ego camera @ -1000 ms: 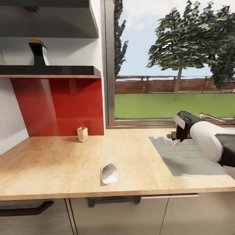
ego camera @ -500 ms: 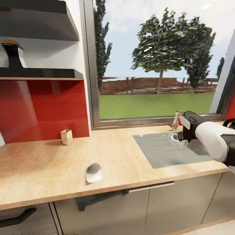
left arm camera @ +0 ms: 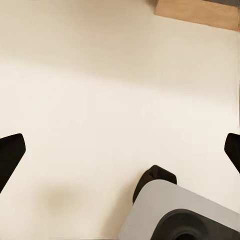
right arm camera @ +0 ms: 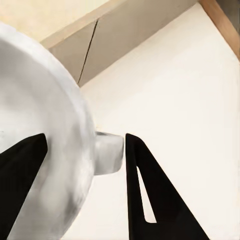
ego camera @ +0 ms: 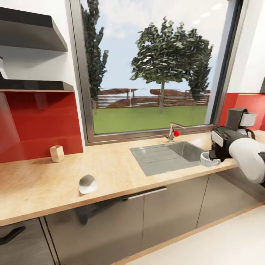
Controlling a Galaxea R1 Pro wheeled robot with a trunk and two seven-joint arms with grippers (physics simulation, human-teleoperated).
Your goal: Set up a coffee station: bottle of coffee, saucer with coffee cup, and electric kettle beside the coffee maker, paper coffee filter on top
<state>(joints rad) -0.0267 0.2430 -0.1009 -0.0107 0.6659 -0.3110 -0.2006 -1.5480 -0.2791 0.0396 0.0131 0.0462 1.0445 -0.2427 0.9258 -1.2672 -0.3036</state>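
The right gripper (ego camera: 212, 159) pinches the white cup (ego camera: 207, 159), holding it in the air just past the desk's (ego camera: 117, 173) front edge, in front of the sink (ego camera: 167, 156). The paper filter (ego camera: 87, 183) lies near the front edge, and the coffee maker (ego camera: 241, 121) stands at the far right. The left gripper (left arm camera: 120, 150) hangs spread wide over the floor (left arm camera: 100, 100)

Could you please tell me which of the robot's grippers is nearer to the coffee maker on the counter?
Right. The right gripper, shut on the coffee cup, is just before the coffee maker; the left gripper hangs open over floor.
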